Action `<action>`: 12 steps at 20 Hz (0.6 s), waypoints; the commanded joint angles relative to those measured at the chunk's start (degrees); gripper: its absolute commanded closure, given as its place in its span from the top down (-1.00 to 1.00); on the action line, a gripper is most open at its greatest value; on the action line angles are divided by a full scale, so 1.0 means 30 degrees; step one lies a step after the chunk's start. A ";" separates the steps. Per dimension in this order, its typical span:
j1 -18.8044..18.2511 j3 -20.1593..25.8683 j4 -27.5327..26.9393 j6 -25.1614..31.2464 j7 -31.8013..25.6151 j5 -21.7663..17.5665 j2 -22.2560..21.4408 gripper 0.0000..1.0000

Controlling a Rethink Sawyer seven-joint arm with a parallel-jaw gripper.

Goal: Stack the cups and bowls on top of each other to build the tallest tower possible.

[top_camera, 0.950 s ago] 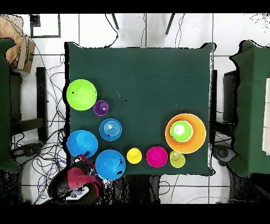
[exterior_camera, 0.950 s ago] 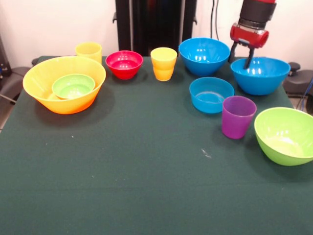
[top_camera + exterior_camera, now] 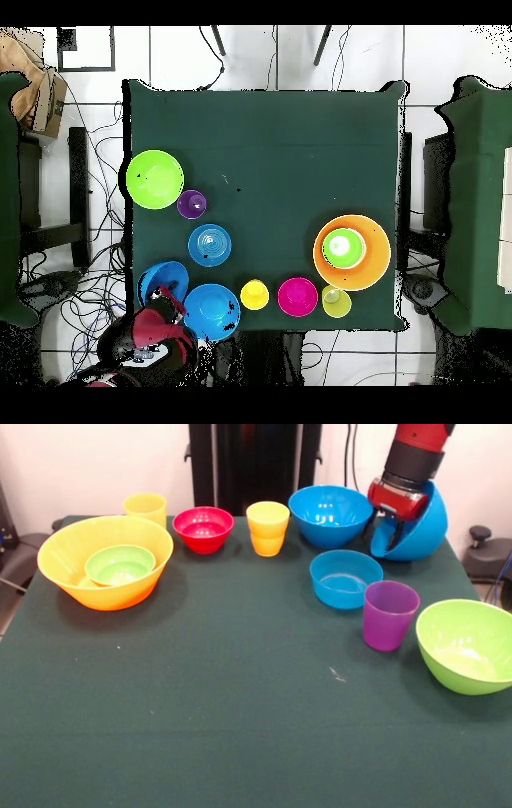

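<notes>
My gripper (image 3: 388,534) (image 3: 169,298) is open against the rim of a large blue bowl (image 3: 422,526) (image 3: 158,279) and keeps it tilted on its side at the table's back right. The second large blue bowl (image 3: 330,514) stands just left of it. A shallow blue bowl (image 3: 346,578), a purple cup (image 3: 389,614) and a lime green bowl (image 3: 468,644) stand in front. The orange-yellow bowl (image 3: 112,596) at the left holds the small green bowl (image 3: 120,564). Two yellow cups (image 3: 267,528) (image 3: 146,506) and the red bowl (image 3: 202,528) line the back.
The dark green table (image 3: 240,704) (image 3: 280,150) ends close behind the back row, beside the black pedestal (image 3: 252,460). Cables and chairs surround the table in the overhead view.
The gripper has come down on the right blue bowl's rim and tipped it up onto its side, shifting it slightly left and up. Everything else has stayed put.
</notes>
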 commanded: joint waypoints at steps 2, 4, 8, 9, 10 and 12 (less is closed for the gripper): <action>-0.0144 0.1119 -0.2593 0.2571 0.1694 0.1434 0.0612 1.00; -0.0225 0.1206 -0.2563 0.2775 0.1764 0.1345 0.0417 1.00; -0.0595 0.1421 -0.2188 0.3350 0.1795 0.0982 -0.0417 1.00; -0.0673 0.1449 -0.2022 0.3651 0.1789 0.0911 -0.0782 1.00; -0.0775 0.1488 -0.1871 0.3932 0.1767 0.0811 -0.1118 1.00; -0.0936 0.1582 -0.1555 0.4557 0.1806 0.0689 -0.1880 1.00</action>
